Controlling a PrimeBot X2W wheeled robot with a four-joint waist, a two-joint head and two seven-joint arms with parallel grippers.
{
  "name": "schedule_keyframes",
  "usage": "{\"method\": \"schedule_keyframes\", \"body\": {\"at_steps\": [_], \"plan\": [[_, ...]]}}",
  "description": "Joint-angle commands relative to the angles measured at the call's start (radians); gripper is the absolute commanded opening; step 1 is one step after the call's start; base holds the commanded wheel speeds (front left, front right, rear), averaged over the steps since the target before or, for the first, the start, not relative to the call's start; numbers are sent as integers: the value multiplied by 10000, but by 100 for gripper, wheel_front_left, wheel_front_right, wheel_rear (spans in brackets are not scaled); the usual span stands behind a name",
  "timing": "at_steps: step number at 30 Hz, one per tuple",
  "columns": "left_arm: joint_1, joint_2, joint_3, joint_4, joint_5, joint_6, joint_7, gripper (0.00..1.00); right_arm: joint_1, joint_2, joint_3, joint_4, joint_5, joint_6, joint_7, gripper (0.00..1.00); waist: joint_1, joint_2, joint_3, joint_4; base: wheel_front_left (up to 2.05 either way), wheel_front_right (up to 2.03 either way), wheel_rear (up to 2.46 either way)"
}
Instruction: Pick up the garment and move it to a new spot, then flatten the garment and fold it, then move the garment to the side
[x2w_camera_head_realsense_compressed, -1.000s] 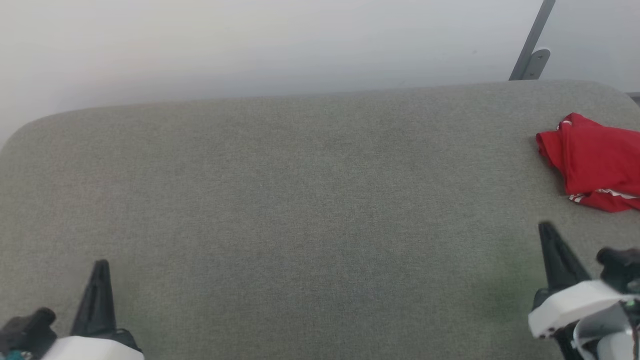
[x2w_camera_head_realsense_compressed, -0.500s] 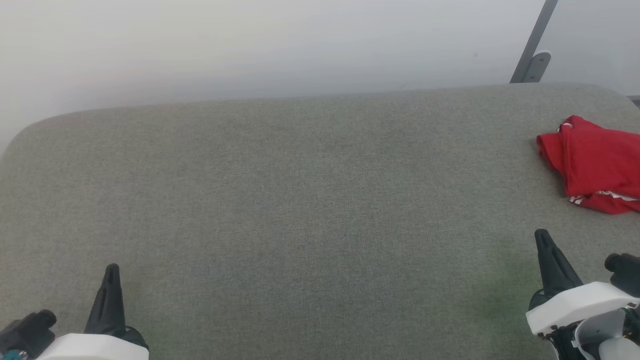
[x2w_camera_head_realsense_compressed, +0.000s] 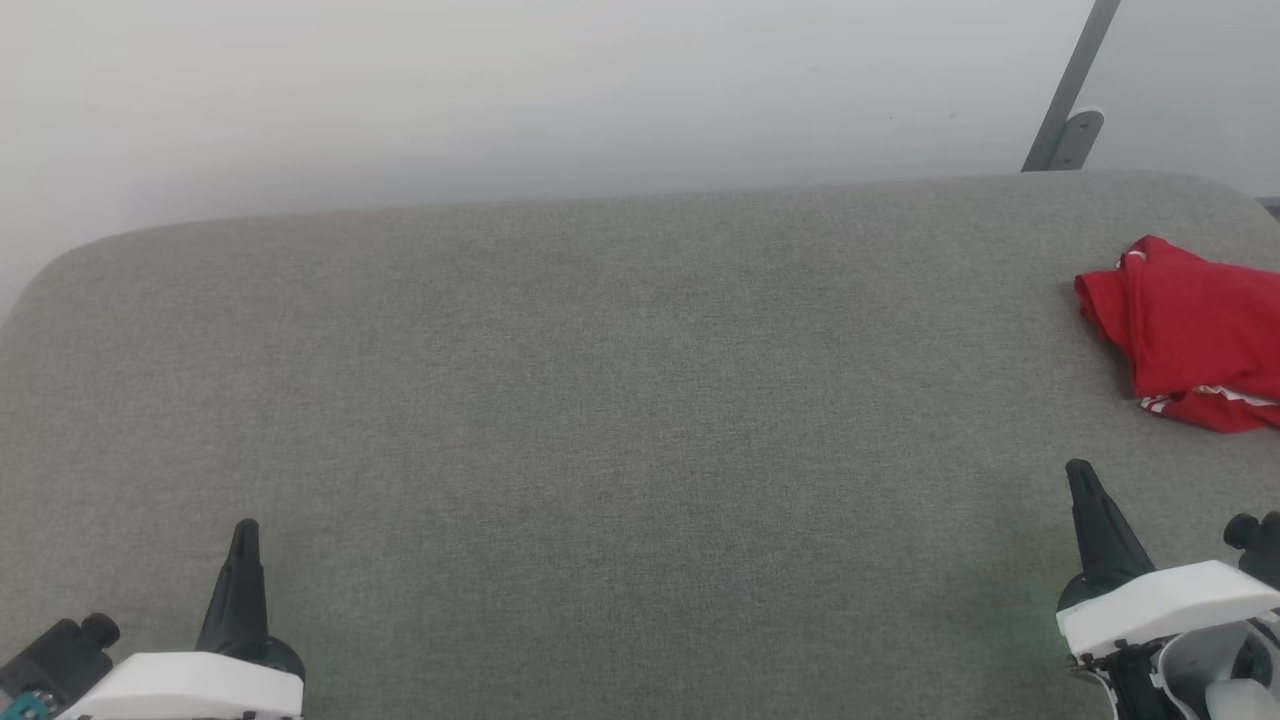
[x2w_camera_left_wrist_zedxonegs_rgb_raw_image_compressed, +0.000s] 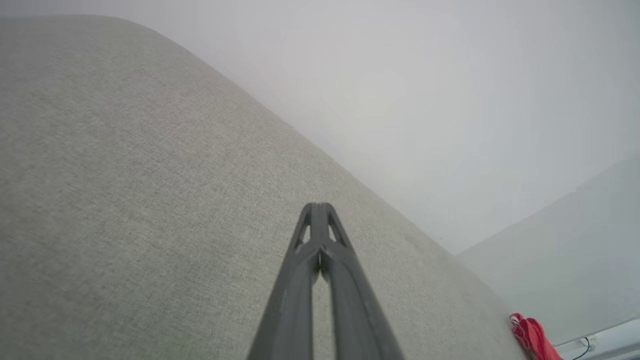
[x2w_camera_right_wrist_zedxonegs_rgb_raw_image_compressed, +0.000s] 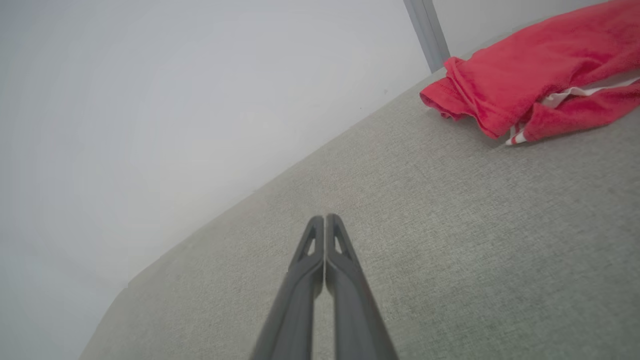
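Head view: spotting the garment (x2w_camera_head_realsense_compressed: 1190, 330) bunched up at 3 o'clock on the grey cushion (x2w_camera_head_realsense_compressed: 620, 400), with left gripper (x2w_camera_head_realsense_compressed: 243, 535) at 7 and right gripper (x2w_camera_head_realsense_compressed: 1080, 478) at 5, both well apart from it. Left wrist: fingers pressed together, pinching nothing, garment way off at 4. Right wrist: same closed-up fingers, garment at 1 o'clock.

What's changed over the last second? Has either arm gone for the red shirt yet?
The left tool has slid inward, toward the table's middle, shut and empty. The whole head view has dropped slightly: that is the camera, not the things. The right tool is about where it was, shut, short of the garment, which lies crumpled and untouched in the same place on the grey table.
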Motion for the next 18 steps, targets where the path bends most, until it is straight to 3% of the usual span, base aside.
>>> {"method": "schedule_keyframes", "body": {"at_steps": [1,18], "plan": [[-313,47,10,-107,-369,0,75,0,-257,-9,-47,-170,329,2,59,0,0,-1,-6,3,0,0,0],[-564,-224,-94,-23,-2308,0,709,0,-295,279,-182,-157,2461,1,511,0,0,-1,-92,51,0,0,0]]}}
